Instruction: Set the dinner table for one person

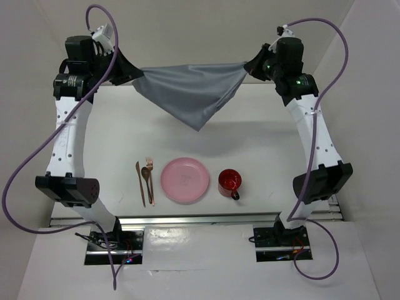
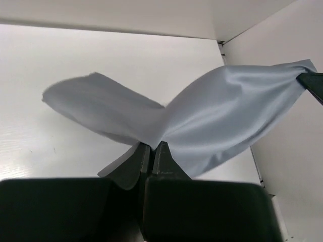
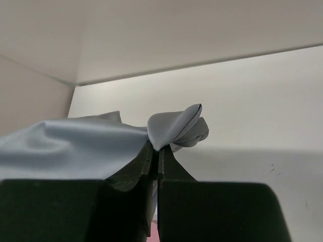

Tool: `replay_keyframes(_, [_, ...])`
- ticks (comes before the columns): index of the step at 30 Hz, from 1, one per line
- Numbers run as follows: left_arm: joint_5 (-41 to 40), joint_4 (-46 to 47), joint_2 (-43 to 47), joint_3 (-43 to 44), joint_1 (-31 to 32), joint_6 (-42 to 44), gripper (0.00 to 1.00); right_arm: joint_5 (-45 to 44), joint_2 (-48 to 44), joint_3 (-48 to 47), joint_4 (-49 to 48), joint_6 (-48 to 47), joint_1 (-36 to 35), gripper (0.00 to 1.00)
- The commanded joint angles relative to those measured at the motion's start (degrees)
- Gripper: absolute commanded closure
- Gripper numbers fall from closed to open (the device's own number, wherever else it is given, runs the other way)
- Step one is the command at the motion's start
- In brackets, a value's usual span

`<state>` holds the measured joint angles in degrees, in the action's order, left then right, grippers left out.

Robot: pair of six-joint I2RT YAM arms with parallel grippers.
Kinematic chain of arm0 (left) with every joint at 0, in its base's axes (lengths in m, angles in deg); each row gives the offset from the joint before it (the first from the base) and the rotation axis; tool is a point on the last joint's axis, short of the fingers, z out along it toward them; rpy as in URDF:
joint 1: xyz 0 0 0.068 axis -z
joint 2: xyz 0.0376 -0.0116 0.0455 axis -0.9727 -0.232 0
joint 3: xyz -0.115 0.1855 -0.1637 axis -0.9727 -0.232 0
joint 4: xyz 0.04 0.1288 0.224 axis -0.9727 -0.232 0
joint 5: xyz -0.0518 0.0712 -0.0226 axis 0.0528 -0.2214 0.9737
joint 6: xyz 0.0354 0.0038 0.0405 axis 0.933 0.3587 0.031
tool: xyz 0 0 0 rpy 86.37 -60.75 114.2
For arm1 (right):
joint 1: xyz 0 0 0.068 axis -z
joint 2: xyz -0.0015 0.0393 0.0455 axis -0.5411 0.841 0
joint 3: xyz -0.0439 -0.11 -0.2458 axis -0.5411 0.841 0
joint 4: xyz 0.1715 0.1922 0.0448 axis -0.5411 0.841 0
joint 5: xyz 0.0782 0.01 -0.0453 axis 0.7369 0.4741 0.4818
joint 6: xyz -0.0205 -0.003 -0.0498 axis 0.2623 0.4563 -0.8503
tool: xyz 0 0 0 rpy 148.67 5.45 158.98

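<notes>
Nearest the arm bases, cutlery (image 1: 145, 181), a plate (image 1: 185, 180) and a mug (image 1: 229, 182) lay in a row on the surface (image 1: 262, 137), which ran white beneath everything to the far wall. Beyond them the cloth (image 1: 190, 94) hung sagging in the air, probably stretched so it could be laid flat. The left tool (image 2: 150, 147) and right tool (image 3: 155, 150) each pinched a corner tight; the wrist views showed those pinches closely, while only the top view showed the setting.

The white desk (image 1: 262, 134) carries a pink plate (image 1: 185, 180) near its front edge. A red mug (image 1: 229, 182) sits at the plate's three o'clock, and copper cutlery (image 1: 145, 181) at its nine o'clock.
</notes>
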<state>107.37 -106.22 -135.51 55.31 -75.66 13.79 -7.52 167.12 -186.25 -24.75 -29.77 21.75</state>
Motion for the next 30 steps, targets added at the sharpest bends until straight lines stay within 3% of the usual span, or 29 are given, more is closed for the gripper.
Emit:
replay_keyframes(1, [-0.14, -0.33, 2.08, -1.17, -0.14, 1.82, 1.0, -1.65, -3.17, 3.58, -0.58, -0.42, -0.42, 1.0])
replay_keyframes(10, [0.56, 1.15, 2.09, -3.46, -0.67, 1.73, 1.0, -2.7, -6.61, 3.58, 1.97, -1.74, 0.63, 1.0])
replay_keyframes(14, [1.61, 1.78, -1.93, -1.1, -0.67, 0.59, 1.0, -1.3, -2.66, 3.58, 0.82, -1.74, 1.86, 1.0])
replay_keyframes(21, [1.62, 2.31, -6.79, 4.71, 0.65, 1.19, 1.0, 1.78, 8.59, -7.65, 2.14, -0.69, 3.01, 1.0])
replay_keyframes(26, [1.09, -3.04, -3.02, 3.58, 1.8, 4.97, 1.0, 2.57, 3.34, -5.48, 2.76, -1.21, 3.01, 1.0])
replay_keyframes(30, [-4.42, -6.03, 2.95, -0.73, 2.41, 8.23, 1.0, 2.57, -2.72, -0.65, 2.76, -1.83, 3.01, 1.0])
